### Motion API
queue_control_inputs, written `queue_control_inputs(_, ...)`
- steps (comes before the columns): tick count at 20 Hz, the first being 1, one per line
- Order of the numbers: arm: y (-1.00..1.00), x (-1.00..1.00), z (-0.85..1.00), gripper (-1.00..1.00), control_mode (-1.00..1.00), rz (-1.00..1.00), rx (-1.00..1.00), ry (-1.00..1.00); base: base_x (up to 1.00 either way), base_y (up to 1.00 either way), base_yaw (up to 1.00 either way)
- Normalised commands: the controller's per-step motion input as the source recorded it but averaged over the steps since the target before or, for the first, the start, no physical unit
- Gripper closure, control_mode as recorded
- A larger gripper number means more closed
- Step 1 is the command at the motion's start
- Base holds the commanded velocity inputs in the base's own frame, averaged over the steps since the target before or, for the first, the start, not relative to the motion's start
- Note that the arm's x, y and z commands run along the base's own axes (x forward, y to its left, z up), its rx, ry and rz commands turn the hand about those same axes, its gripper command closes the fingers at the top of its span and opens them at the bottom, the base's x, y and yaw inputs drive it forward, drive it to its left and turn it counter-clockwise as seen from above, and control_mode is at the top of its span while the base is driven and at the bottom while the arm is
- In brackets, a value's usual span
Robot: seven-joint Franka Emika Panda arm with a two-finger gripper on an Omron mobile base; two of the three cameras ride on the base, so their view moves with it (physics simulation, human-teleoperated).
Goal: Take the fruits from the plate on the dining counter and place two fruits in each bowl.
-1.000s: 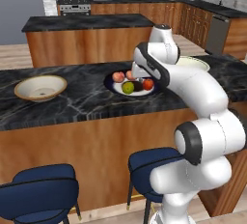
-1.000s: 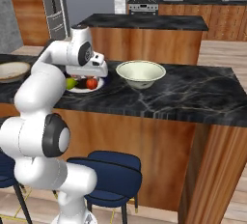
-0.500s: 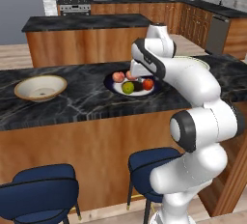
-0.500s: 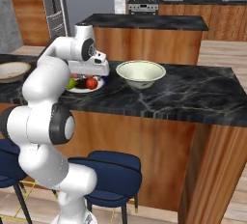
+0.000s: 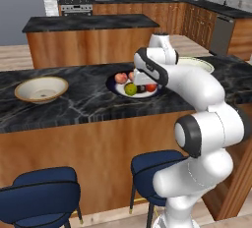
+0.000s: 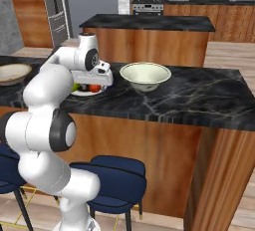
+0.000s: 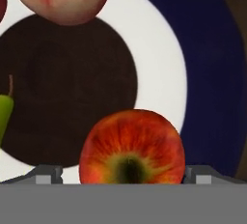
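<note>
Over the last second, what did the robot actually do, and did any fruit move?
The arm folded in and its hand sank toward the plate, open jaws now straddling the red-orange fruit without gripping it. Nothing was picked up or let go. All four fruits stay on the plate, and the tan bowl and pale bowl sit unmoved on the dining counter.

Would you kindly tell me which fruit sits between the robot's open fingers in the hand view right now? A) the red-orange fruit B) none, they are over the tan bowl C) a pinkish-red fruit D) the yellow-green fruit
A: in the hand view the red-orange fruit lies on the plate with the gripper open, one of the fingers on each side of it, not yet closed.
</note>
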Motion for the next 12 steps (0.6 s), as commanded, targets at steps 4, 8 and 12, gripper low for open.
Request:
queue_control_inputs(4, 0.0, 0.01, -0.04, -1.0, -1.0, 0.0, 0.0, 0.0, 0.0, 0.0, 0.0)
queue_control_inputs(8, 0.0, 0.0, 0.0, 1.0, -1.0, 0.0, 0.0, 0.0, 0.0, 0.0, 0.0)
queue_control_inputs(12, 0.0, 0.0, 0.14, 1.0, -1.0, 0.0, 0.0, 0.0, 0.0, 0.0, 0.0)
